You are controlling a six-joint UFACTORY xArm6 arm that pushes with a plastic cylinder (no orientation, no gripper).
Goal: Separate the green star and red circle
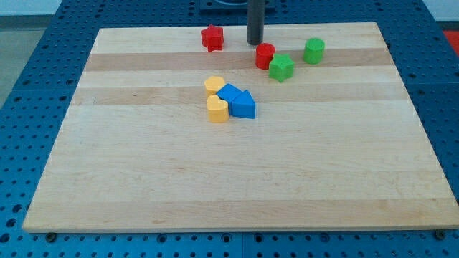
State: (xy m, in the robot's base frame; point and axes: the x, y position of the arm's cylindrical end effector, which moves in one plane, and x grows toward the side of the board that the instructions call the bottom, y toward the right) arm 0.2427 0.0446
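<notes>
The red circle [265,55] sits near the view's top, right of centre, touching the green star [281,67] at its lower right. My tip [255,43] is just above and left of the red circle, very close to it. A green circle [313,51] stands to the right of the pair, a small gap away. A red star [212,38] lies to the tip's left.
A cluster in the board's middle holds a yellow hexagon, a yellow heart and two blue blocks [229,94] [244,105]. The wooden board [143,179] rests on a blue perforated table.
</notes>
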